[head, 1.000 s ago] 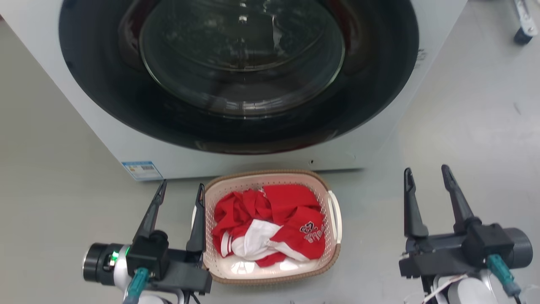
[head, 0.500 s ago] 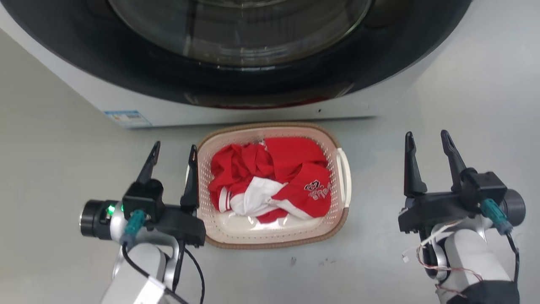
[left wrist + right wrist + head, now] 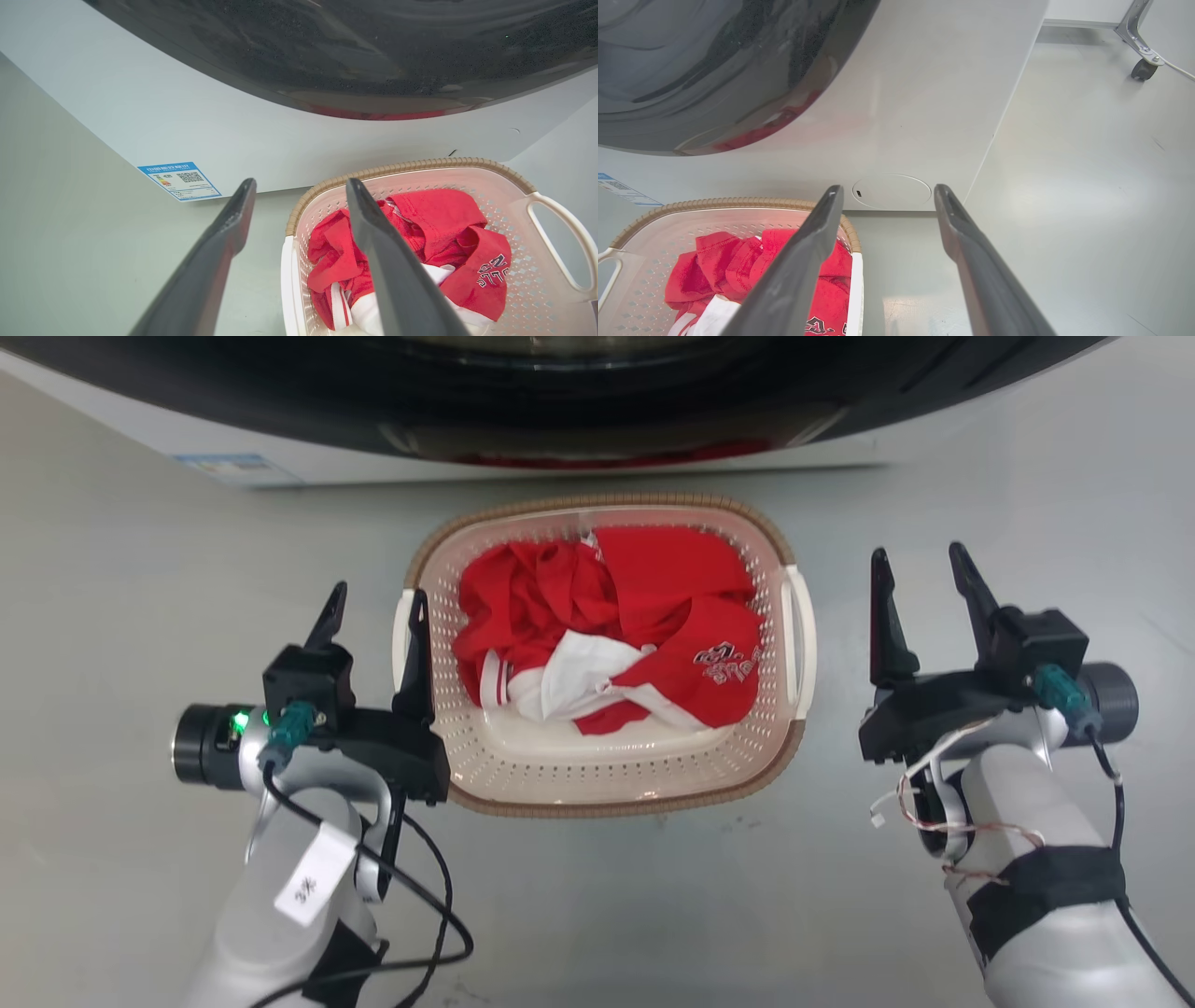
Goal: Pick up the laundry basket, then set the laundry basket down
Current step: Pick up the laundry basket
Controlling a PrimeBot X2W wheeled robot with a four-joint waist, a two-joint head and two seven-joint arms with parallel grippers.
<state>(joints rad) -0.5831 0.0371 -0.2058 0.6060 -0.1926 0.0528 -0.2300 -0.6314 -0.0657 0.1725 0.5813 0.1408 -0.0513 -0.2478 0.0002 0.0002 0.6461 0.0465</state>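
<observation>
Basket point(image 3: 597, 767) sat on the floor point(image 3: 140, 569) right in front of the washer point(image 3: 560, 392), red and white clothes point(image 3: 653, 579) inside.
Left gripper point(image 3: 379, 593) gaped open, fingers either side of the basket's left edge; right gripper point(image 3: 917, 553) open too, just off the right edge, gripping nothing.

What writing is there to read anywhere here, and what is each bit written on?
"3" plus a sign I cannot make out: on the white tag hanging from the left arm.
Blue label on the washing machine: Chinese heading, QR code, print too small to read.
Red garment in the laundry basket: black lettering outlined in white, creased and unreadable.
</observation>
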